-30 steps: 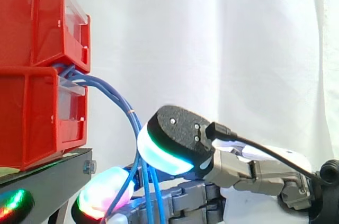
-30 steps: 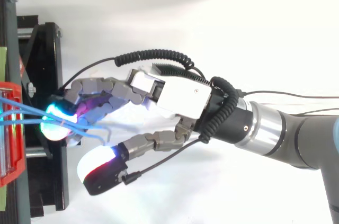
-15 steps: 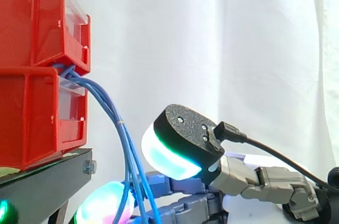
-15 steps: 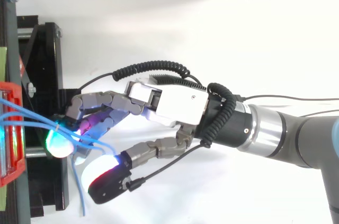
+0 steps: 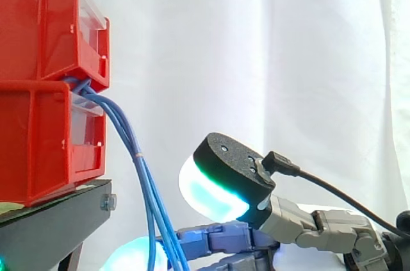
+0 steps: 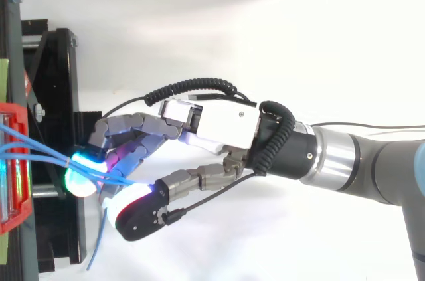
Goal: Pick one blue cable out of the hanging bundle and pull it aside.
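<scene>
A bundle of thin blue cables (image 5: 137, 156) comes out between the two stacked red bins (image 5: 45, 79) and hangs down to the right. In the top view the blue cables (image 6: 46, 159) run from the bin's edge to my hand (image 6: 212, 121) and cross its curled fingers (image 6: 126, 141). One strand trails off below the glowing fingertips (image 6: 83, 178). The thumb (image 6: 136, 209) sits close beside the fingers. From the side its pad (image 5: 214, 181) hovers just above them, to the right of the cables. I see no pinch on a cable.
The bins rest on a black stand (image 5: 57, 220), whose frame (image 6: 56, 95) lies just left of the fingertips. A white curtain (image 5: 288, 59) forms the backdrop. The arm (image 6: 358, 161) enters from the right over a white surface.
The cable bundle, bowed out to the right a second ago, now hangs straighter and nearer the bins. The thumb has swung in toward the fingers and dropped slightly.
</scene>
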Available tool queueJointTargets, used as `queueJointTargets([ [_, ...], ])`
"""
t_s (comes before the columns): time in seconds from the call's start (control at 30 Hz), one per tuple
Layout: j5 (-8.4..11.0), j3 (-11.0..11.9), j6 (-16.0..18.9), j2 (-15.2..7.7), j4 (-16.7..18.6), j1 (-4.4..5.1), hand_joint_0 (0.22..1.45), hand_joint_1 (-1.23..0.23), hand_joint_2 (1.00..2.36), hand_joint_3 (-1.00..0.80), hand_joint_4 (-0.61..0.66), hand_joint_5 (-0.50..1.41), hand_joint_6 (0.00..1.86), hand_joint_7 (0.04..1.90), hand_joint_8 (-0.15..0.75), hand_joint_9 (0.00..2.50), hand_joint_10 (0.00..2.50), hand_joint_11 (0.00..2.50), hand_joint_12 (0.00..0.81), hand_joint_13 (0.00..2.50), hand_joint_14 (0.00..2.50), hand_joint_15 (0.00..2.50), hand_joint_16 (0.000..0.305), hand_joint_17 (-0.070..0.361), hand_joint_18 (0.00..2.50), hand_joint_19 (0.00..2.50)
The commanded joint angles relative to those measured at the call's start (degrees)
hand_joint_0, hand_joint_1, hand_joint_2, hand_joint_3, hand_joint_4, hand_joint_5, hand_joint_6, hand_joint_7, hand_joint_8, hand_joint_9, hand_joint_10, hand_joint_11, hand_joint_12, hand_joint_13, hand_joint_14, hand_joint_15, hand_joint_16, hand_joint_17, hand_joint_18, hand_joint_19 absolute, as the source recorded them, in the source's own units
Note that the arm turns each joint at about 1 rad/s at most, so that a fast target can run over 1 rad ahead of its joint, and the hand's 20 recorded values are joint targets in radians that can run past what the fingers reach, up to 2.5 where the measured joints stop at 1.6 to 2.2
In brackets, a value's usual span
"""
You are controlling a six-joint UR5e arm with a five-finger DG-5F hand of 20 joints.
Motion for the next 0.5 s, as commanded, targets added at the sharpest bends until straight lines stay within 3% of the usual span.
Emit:
queueJointTargets([
  [0.0,-0.12,0.0,0.9,0.3,-0.7,-0.13,0.54,-0.54,1.00,-0.50,0.21,-0.06,0.50,1.10,0.209,1.00,0.02,0.47,0.246,0.73,0.02,0.37,0.030,0.067,0.43,0.25],
  [0.23,-0.21,0.0,0.9,1.5,-2.1,-0.22,0.56,-0.60,1.00,-0.50,0.18,-0.05,0.50,1.16,0.199,1.00,0.02,0.48,0.241,0.73,0.02,0.37,0.029,0.066,0.43,0.25],
  [0.47,-0.21,0.1,1.2,1.5,-1.9,-0.22,0.59,-0.65,1.01,-0.38,0.15,-0.05,0.50,1.23,0.195,0.99,0.02,0.49,0.237,0.73,0.02,0.39,0.029,0.065,0.43,0.26],
])
